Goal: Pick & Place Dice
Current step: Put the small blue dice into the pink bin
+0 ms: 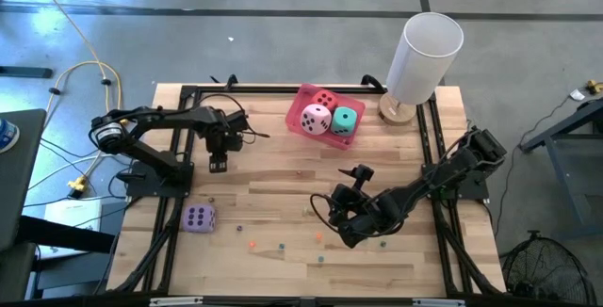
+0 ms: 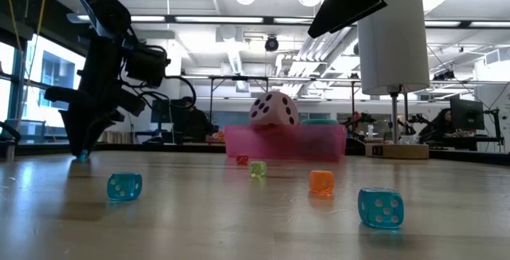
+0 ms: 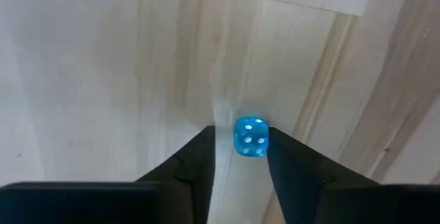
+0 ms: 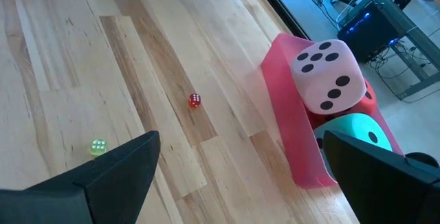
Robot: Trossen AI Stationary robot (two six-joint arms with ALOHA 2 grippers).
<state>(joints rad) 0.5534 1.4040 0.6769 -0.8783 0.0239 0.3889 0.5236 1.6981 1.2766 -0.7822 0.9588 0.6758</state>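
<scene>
My left gripper (image 3: 239,157) points straight down at the wood table near its far left, fingertips just off the surface. A tiny blue die (image 3: 251,137) lies on the table between the fingertips, close against one finger, with a gap to the other; the gripper (image 2: 80,150) is closing. My right gripper (image 4: 244,176) hangs wide open over the table's right middle (image 1: 341,220), holding nothing. The pink tray (image 1: 303,100) at the far middle holds a red die (image 1: 325,99), a pink die (image 1: 316,118) and a teal die (image 1: 345,121). A purple die (image 1: 199,218) rests on the table near the left. My left gripper comes from above with its fingers on either side of the tiny blue die, which rests on the table. One finger (image 3: 280,157) stands right against the die's side (image 3: 264,139); whether it touches, I cannot tell. The other finger stands apart from it.
Tiny dice lie scattered on the near half: blue (image 2: 124,186), blue (image 2: 380,207), orange (image 2: 321,181), green (image 4: 98,146), red (image 4: 194,100). A tall white cylinder on a wooden base (image 1: 424,57) stands at the far right, beside the tray.
</scene>
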